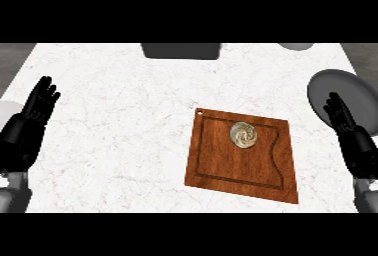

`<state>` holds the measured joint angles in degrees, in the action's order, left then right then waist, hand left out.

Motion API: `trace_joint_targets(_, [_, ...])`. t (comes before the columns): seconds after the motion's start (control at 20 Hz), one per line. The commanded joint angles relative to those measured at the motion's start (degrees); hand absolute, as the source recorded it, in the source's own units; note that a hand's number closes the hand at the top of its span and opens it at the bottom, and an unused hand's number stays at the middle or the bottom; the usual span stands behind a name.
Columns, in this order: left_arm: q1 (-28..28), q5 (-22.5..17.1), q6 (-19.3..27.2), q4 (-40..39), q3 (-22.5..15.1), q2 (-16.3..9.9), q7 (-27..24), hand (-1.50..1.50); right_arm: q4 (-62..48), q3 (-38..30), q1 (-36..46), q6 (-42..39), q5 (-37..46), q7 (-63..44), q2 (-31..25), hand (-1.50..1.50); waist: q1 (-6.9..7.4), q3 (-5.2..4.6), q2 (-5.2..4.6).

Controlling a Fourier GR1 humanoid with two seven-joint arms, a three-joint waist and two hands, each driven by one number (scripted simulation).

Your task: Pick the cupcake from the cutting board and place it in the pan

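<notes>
A cupcake (244, 135) with pale swirled frosting sits on the upper middle of a brown wooden cutting board (221, 165) on the white marble counter. A grey round pan (354, 92) lies at the right edge, partly behind my right hand (344, 122). That hand rests open, fingers up, to the right of the board and apart from the cupcake. My left hand (33, 115) rests open at the far left edge, fingers up, holding nothing.
A dark grey box-like object (181, 50) stands at the counter's back edge. A light grey rounded object (297, 46) shows at the back right. The white marble counter (118, 140) stretches between my left hand and the board.
</notes>
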<state>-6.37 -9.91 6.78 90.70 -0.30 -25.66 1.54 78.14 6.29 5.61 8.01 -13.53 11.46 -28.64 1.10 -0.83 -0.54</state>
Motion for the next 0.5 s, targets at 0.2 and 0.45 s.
trace_joint_targets(0.2, [-3.3,-2.8,1.6,-2.0,-1.3,5.6,4.3,0.00,3.0,2.0,18.1,-17.5,-11.3,1.3,4.5,1.50,2.59,0.98,-0.16])
trace_joint_targets(0.45, [-3.6,-4.2,4.2,0.8,-1.5,8.1,10.4,0.00,-2.8,1.3,13.5,-13.3,4.4,15.2,-2.6,1.50,-0.76,0.93,0.51])
